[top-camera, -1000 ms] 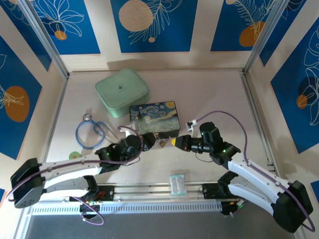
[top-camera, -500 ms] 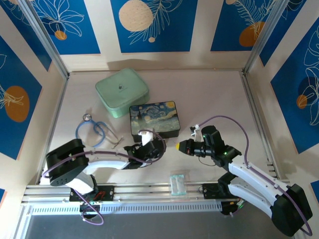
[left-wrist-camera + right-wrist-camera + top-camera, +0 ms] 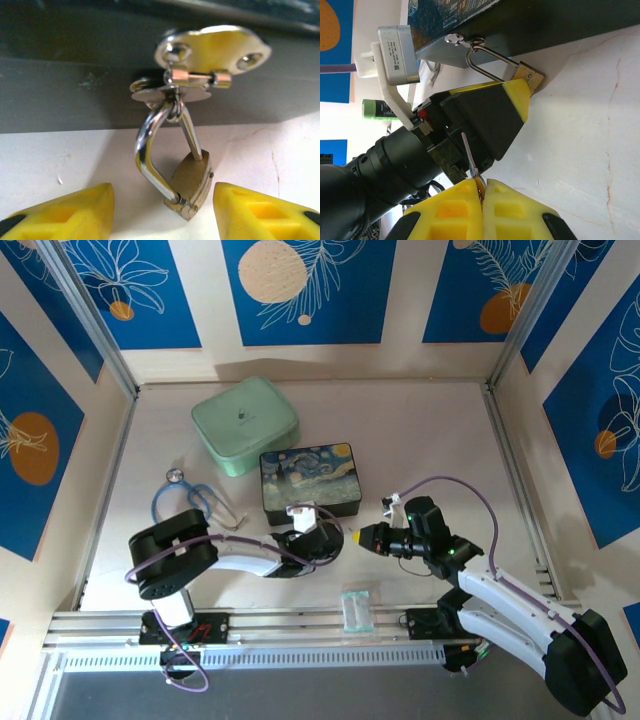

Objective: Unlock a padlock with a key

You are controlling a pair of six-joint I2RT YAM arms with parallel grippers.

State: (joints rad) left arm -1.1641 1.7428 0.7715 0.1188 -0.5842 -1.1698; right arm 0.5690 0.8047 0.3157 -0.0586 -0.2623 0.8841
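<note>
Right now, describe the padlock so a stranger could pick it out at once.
Find the dark painted box in the middle of the table; a small silver clasp sits on its near side. The padlock hangs from that clasp with its body touching the table. Unlike the flat silver clasp, it has a brass-gold block body and a thin silver U-shaped shackle.

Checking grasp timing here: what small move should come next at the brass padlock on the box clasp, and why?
Probably close the left gripper on the small brass padlock. Its yellow fingers flank the body without touching, and the padlock hangs from the silver clasp. The right gripper pinches the thin silver key, so steadying the body likely comes first.
</note>
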